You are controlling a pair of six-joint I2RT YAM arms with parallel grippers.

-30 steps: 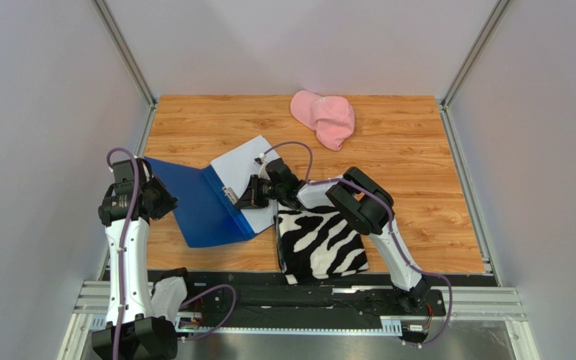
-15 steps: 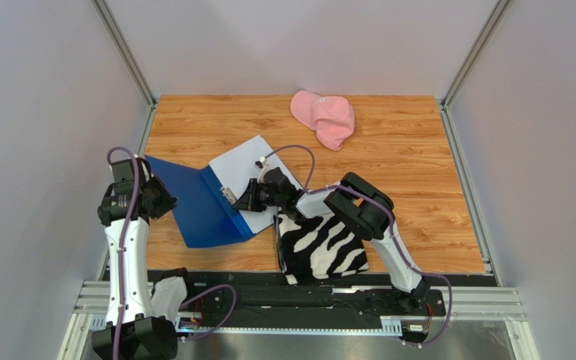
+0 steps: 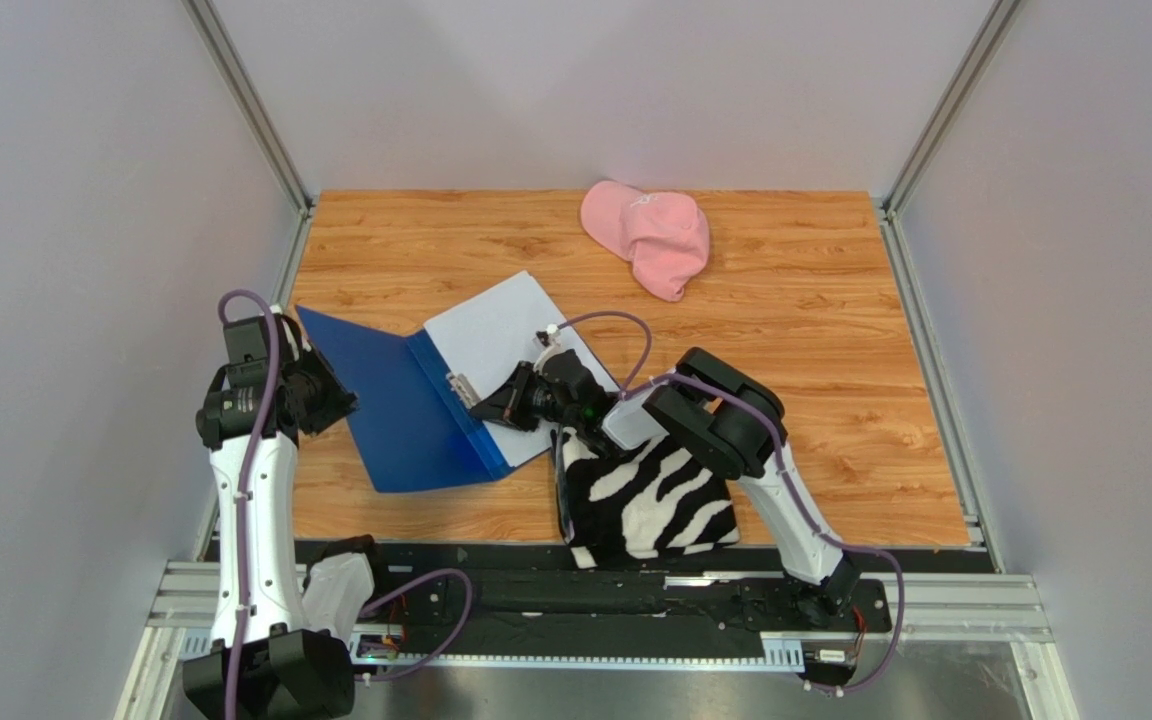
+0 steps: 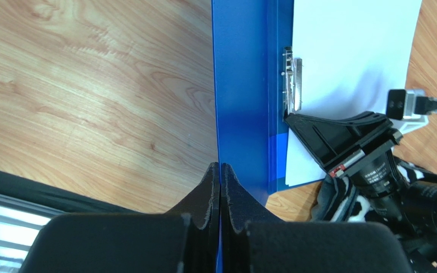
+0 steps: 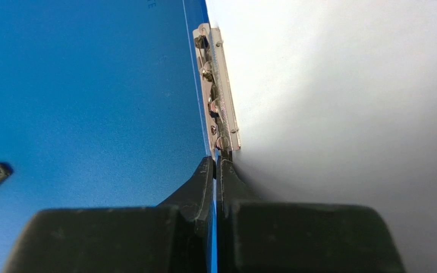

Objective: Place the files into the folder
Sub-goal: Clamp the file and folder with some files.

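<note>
The blue folder (image 3: 394,413) lies open on the wooden table, its left cover tilted up. My left gripper (image 3: 319,398) is shut on that cover's outer edge (image 4: 219,170). The files, plain white sheets here (image 3: 489,333), rest on the folder's right half, beside the metal clip (image 3: 462,387) at the spine. My right gripper (image 3: 483,408) is shut, and its tips (image 5: 216,162) touch the near end of the clip (image 5: 218,96). In the right wrist view, blue cover (image 5: 89,96) lies to the left and white paper (image 5: 346,85) to the right. No print shows on the sheets.
A zebra-striped folded cloth (image 3: 650,488) lies under my right forearm, near the front edge. A pink cap (image 3: 650,233) sits at the back of the table. Grey walls enclose the table on three sides.
My right gripper has turned a little in place at the clip's near end. The left gripper keeps its hold and has barely moved.
</note>
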